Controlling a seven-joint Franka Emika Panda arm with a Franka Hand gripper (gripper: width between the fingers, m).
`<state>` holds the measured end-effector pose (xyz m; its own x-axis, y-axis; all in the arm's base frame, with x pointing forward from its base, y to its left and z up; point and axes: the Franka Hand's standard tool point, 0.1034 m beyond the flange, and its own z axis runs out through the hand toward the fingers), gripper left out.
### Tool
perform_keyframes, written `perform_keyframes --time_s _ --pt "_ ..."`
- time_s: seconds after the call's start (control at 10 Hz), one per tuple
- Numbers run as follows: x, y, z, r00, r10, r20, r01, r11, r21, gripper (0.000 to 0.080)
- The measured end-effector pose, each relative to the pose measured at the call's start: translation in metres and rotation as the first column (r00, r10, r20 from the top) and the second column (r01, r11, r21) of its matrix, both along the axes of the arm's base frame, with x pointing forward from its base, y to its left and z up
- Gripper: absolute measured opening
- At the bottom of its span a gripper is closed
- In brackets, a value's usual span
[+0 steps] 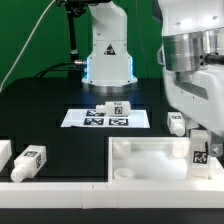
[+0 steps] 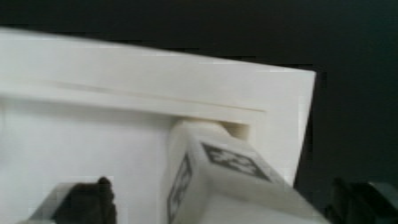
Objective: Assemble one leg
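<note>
A leg (image 1: pixel 200 155), a stubby white peg with a square tag, stands at the near right corner of the big white tray-like piece (image 1: pixel 150 150). In the wrist view the leg (image 2: pixel 222 165) leans slightly, its end at a corner hole of the tray piece (image 2: pixel 107 110). My gripper (image 1: pixel 198 138) is right above it. The dark fingers (image 2: pixel 89 200) flank the leg with a gap on each side, so the gripper (image 2: pixel 226 197) looks open around it.
Other legs: one (image 1: pixel 113 108) on the marker board (image 1: pixel 100 120), one (image 1: pixel 177 123) behind the tray piece, one (image 1: pixel 28 162) at the exterior view's left. The robot base (image 1: pixel 108 55) stands at the back. A white rail (image 1: pixel 60 186) runs along the front.
</note>
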<state>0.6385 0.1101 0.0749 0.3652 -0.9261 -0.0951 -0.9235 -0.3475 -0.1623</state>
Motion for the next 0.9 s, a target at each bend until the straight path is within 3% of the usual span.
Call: perform_keyframes --time_s 0.1,0.5,0.7,0.8,0.9 --pt "-0.0004 -0.0036 -0.0004 0.983 0.181 0.02 -0.18 0.983 -0.021 0.0638" --pt "0.0 -0.0049 -0.0004 0.901 0.431 0.049 -0.428 0.902 -0.063 0.0649" --pt "0.0016 0.0047 0.0004 0.702 0.712 0.012 -0.701 0.693 -0.17 0.0649" --pt "0.0019 0.0035 0.0002 0.727 0.686 0.018 -0.675 0.72 -0.162 0.0649" --pt "0.0021 0.0023 0.0003 0.742 0.67 0.018 -0.66 0.734 -0.16 0.0554"
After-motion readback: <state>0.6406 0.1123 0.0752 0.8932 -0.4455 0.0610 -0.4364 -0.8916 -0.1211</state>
